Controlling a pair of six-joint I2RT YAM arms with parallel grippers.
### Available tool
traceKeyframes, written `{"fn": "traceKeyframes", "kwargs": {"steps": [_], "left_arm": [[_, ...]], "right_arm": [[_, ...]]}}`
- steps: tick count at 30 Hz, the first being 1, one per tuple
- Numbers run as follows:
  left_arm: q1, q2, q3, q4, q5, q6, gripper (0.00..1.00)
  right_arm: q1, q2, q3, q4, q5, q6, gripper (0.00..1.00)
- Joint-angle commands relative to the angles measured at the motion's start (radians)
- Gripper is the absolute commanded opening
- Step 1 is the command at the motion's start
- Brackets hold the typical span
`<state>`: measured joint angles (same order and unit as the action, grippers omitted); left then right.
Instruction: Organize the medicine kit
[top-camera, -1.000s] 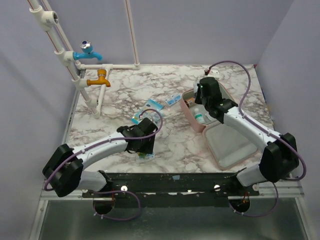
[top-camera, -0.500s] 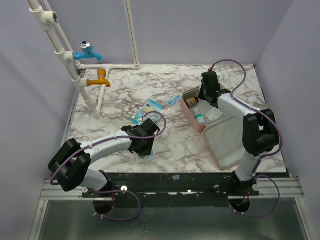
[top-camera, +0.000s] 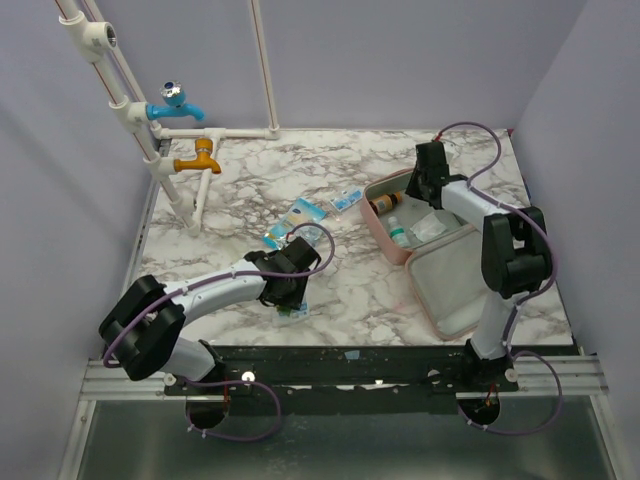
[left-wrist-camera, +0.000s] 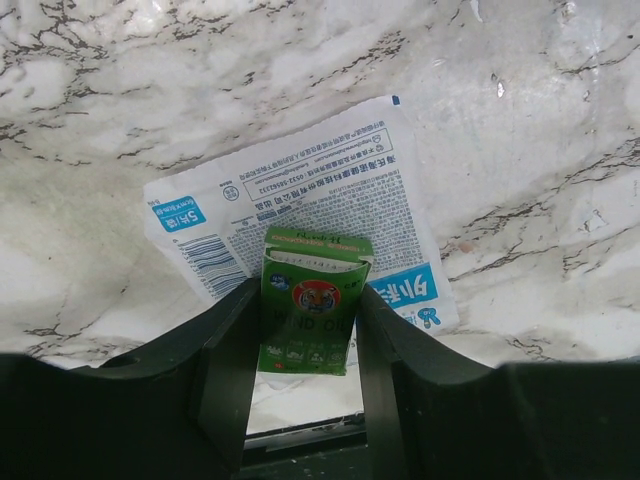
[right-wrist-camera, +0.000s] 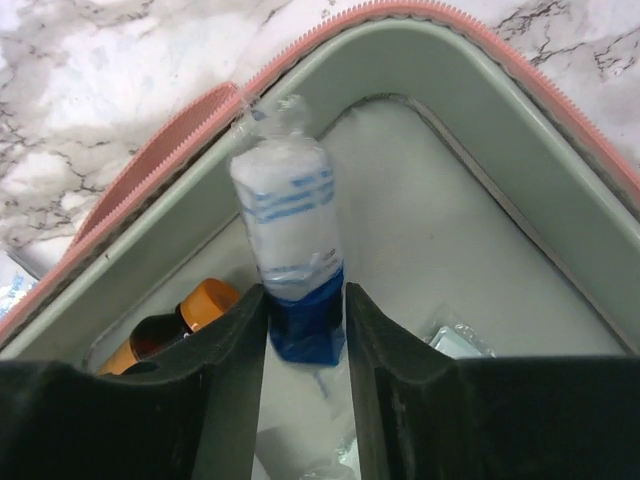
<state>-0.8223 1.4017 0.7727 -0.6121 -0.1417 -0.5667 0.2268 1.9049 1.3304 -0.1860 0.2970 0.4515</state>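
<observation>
The pink medicine kit (top-camera: 383, 242) lies open at the right, its grey lid (top-camera: 455, 290) flat toward me. My right gripper (top-camera: 420, 196) (right-wrist-camera: 305, 320) reaches into the back half (right-wrist-camera: 500, 60). It is open, its fingers close on either side of the blue end of a white-and-blue wrapped roll (right-wrist-camera: 290, 230) leaning on the kit wall. My left gripper (top-camera: 288, 298) (left-wrist-camera: 305, 330) is shut on a small green wind-oil box (left-wrist-camera: 312, 300) (top-camera: 291, 311), which lies on a blue-white sachet (left-wrist-camera: 300, 190) at the table's front middle.
Inside the kit are a brown bottle with an orange cap (right-wrist-camera: 205, 303) (top-camera: 383, 203), a white bottle (top-camera: 399, 236) and a clear packet (right-wrist-camera: 460, 340). Loose sachets (top-camera: 305, 211) (top-camera: 347, 199) lie left of the kit. A blue tap (top-camera: 172, 103) and an orange tap (top-camera: 200, 157) on white pipes stand back left.
My right gripper moved toward the kit's back right corner and its jaws parted around the roll. My left jaws narrowed onto the green box; that arm barely shifted.
</observation>
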Motion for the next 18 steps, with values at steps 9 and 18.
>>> {"fn": "traceKeyframes", "kwargs": {"steps": [9,18], "left_arm": [[-0.008,-0.047,0.070,-0.019,0.006,0.023,0.35],[-0.020,-0.084,0.221,-0.069,0.047,0.057,0.34]], "right_arm": [[-0.005,-0.150,-0.042,-0.038,-0.007,-0.024,0.58],[-0.004,-0.329,-0.167,-0.029,-0.143,-0.029,0.61]]}}
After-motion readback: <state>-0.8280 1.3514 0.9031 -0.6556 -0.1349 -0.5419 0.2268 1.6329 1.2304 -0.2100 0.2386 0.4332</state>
